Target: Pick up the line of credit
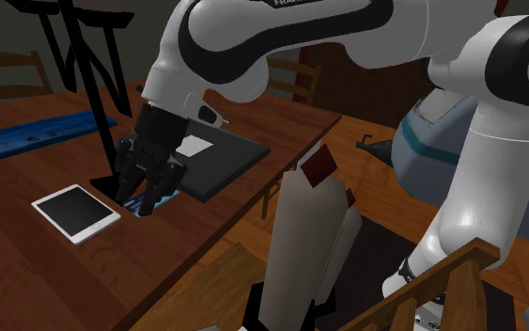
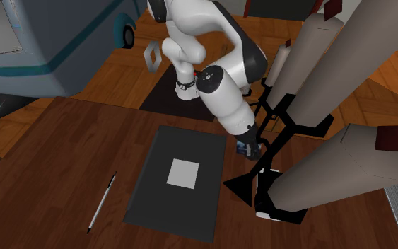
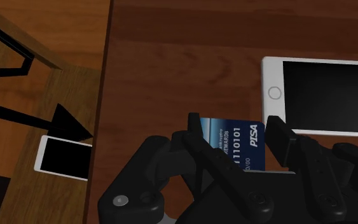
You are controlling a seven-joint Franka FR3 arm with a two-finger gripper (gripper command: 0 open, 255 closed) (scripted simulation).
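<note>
Brown table under the white arm. On it lie a black mat and a white tablet. Between these 2 the gripper is low at the surface, its fingers partly apart and pressed on 2 edges of the blue card, clasping it just beside the tablet.

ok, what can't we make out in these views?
Card: lower half under the tool, wrist view; print cut short.
Card, shoulder view: mostly behind the tool.
Tablet: one end cut by wrist view's edge.
Tablet, second exterior view: mostly behind a grey shape.
</note>
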